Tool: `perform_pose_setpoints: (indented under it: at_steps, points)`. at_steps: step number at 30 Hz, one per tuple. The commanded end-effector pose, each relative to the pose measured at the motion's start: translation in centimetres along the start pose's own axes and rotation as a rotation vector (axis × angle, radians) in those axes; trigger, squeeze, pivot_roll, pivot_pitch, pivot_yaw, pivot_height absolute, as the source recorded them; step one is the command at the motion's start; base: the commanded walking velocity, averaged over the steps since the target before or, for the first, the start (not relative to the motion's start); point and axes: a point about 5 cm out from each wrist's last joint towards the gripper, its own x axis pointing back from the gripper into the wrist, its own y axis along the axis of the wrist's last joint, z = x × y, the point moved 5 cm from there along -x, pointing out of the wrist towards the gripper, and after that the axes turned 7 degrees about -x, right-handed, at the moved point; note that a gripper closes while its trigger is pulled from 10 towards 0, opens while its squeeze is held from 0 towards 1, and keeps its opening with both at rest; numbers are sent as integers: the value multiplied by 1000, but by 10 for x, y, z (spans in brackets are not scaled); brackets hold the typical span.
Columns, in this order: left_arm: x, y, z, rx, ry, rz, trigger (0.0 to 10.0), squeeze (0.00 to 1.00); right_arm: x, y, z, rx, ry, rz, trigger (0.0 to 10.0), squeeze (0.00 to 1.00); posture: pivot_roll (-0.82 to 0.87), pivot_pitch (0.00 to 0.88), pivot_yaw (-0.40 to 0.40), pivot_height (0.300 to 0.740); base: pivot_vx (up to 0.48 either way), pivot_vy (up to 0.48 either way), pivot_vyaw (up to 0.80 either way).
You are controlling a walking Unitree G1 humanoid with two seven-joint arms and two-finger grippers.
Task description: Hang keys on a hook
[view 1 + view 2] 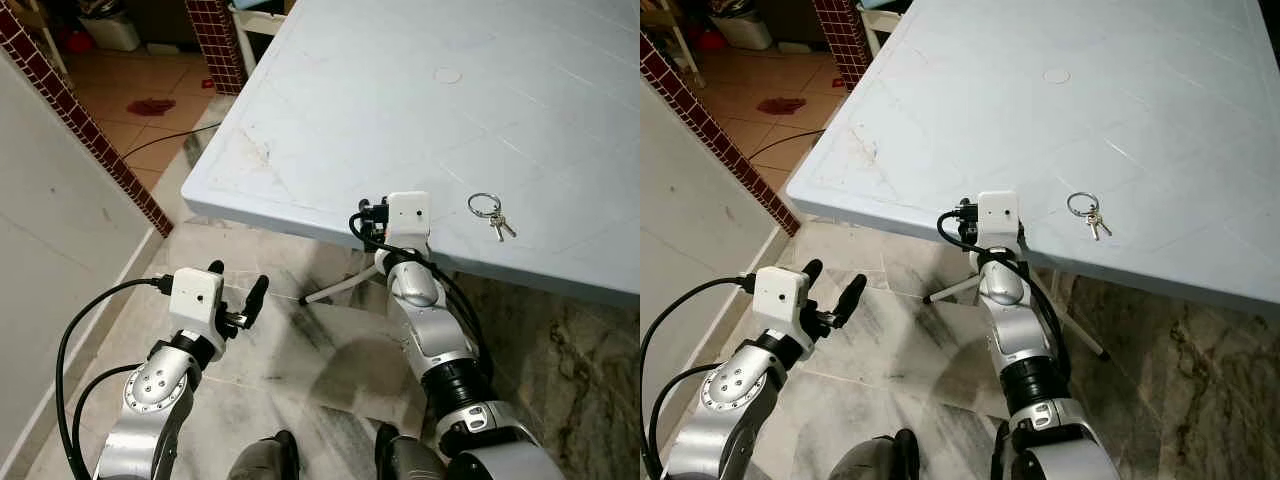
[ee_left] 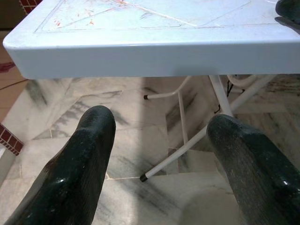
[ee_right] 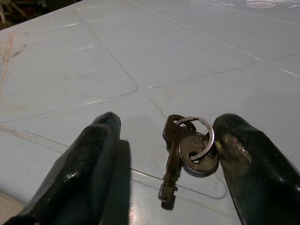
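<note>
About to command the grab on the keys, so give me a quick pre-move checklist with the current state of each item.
1. Keys lie flat on the light blue table, loose and unobstructed: ok.
2. Right gripper open, fingers either side of the keys: ok.
3. Keys centred between the fingers: not ok; in the right wrist view they sit close to one finger.
4. Keys not yet held; the fingers have not closed: ok to proceed.
5. Left gripper open, low beside the table edge above the marble floor, out of the way: ok.
6. Hook for hanging located: cannot tell.
</note>
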Motion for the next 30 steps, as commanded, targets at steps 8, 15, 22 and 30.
perform_pose_setpoints:
  at_steps: [8,15,22,30]
  points:
    - [5,-8,3,-6,7,33,10000,0,0,-11,-19,-13,-25,37,10000,0,63,205,125,740,0,0,0]
    - [5,-8,4,-8,6,33,10000,0,-1,0,-27,1,-43,-29,10000,0,68,204,124,740,0,0,0]
    - [6,-8,4,-9,6,33,10000,0,-1,11,-24,-32,-8,-94,10000,0,68,205,126,740,0,0,0]
    - [7,-9,3,-7,4,35,10000,0,-1,5,-21,-65,12,-69,10000,0,66,211,126,740,0,0,0]
